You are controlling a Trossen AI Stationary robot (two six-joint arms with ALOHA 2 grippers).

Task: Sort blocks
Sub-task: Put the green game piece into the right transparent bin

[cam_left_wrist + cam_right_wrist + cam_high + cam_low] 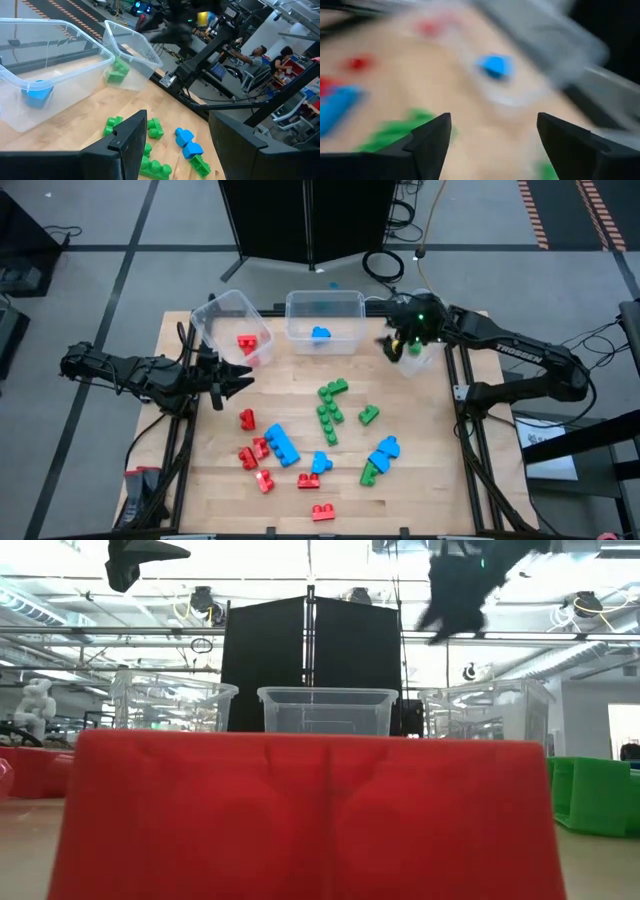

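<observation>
Red block [310, 815] fills the low view, nearest. Remaining blocks [330, 412] lie mid-desk, between both arms. Right gripper [403, 345], jaws spread and empty, hovers over the right bin [420, 362]. Left gripper [232, 385], jaws part-spread, empty, is nearer the red ones.

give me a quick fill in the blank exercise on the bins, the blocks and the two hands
1. The left bin holds a ____ block.
2. The block in the middle bin is ____.
3. The right hand hangs over the ____ bin, where a green block lies.
4. The left hand hovers with nothing between its fingers, so it is ____.

Missing words: red; blue; right; empty
</observation>
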